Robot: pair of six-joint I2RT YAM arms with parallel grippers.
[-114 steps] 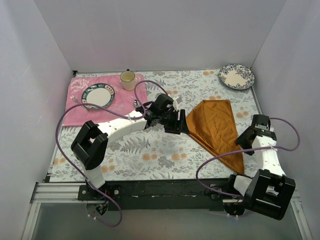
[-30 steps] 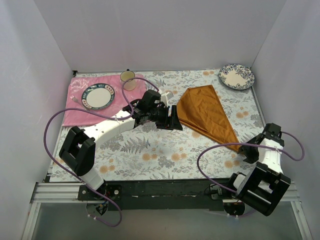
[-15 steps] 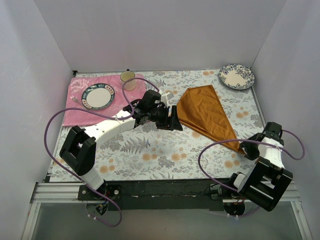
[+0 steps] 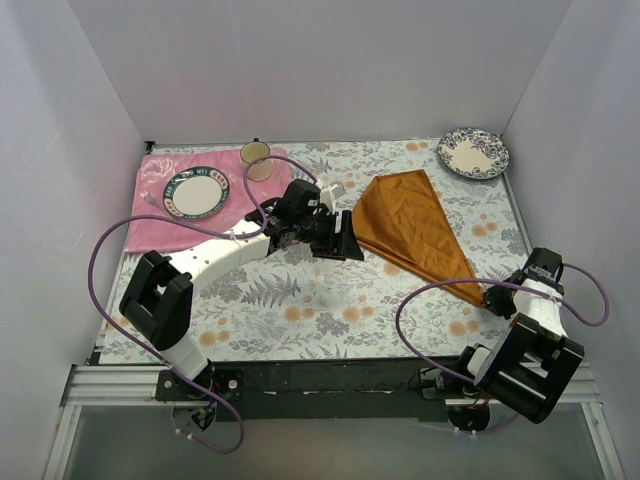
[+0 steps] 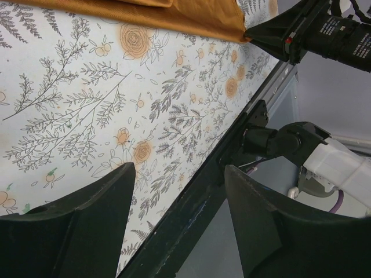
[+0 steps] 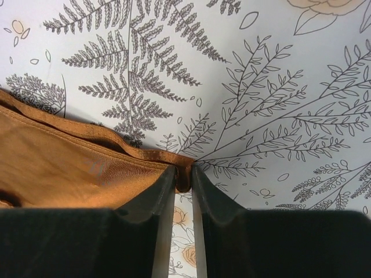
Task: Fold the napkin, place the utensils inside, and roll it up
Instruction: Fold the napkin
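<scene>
Evidently the right gripper [image 6: 184,174] had just closed. Half a second before, its jaws stood wider; at inspection they were drawn in to a narrow slit and pinched the hemmed tip of the rust-orange cloth napkin [image 4: 410,225].

The napkin lay folded to a long triangle on the floral tablecloth [image 4: 300,300], just left of the blue-patterned round china plate [image 4: 473,153] and on its near side. The pinched tip was the corner farthest from that plate, towards the arm bases. The cloth's outline had not shifted over the last second, so the grip was taken but no pull had followed.

The left gripper [image 5: 178,169] hovered well to the left of the plate, beside the napkin's left corner. Its jaws were wide apart and unchanged, with only bare tablecloth between them.

Assessment: the folding stage remained in hand. With the near tip secured, a further fold or a repositioning of the cloth was possible. Only one corner was held, so the slippery fabric was judged liable to drag or bunch.
</scene>
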